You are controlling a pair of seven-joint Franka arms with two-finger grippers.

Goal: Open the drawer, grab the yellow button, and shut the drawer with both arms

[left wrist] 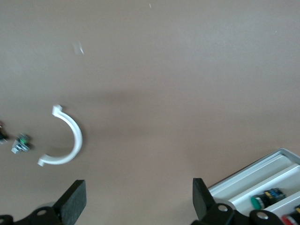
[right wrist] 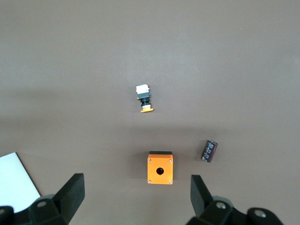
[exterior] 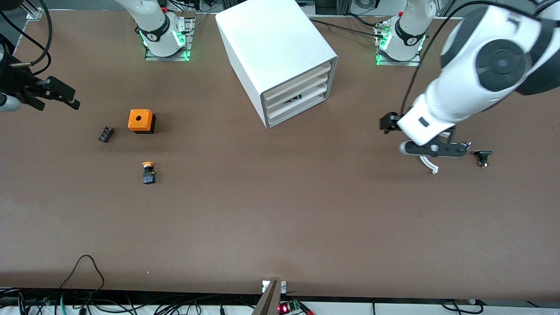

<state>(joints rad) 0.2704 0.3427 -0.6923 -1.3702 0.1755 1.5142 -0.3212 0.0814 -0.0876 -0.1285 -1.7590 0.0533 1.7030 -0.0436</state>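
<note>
The button, with an orange-yellow cap and a black body, lies on the table toward the right arm's end; it also shows in the right wrist view. The white cabinet stands between the arms' bases. Its drawers sit in it, and small colored parts show in the drawers in the left wrist view. My right gripper hangs open and empty over the table beside the orange box. My left gripper is open and empty over bare table beside a white curved piece.
An orange box with a round hole and a small dark ribbed block lie farther from the front camera than the button. The white curved piece and a small black part lie at the left arm's end.
</note>
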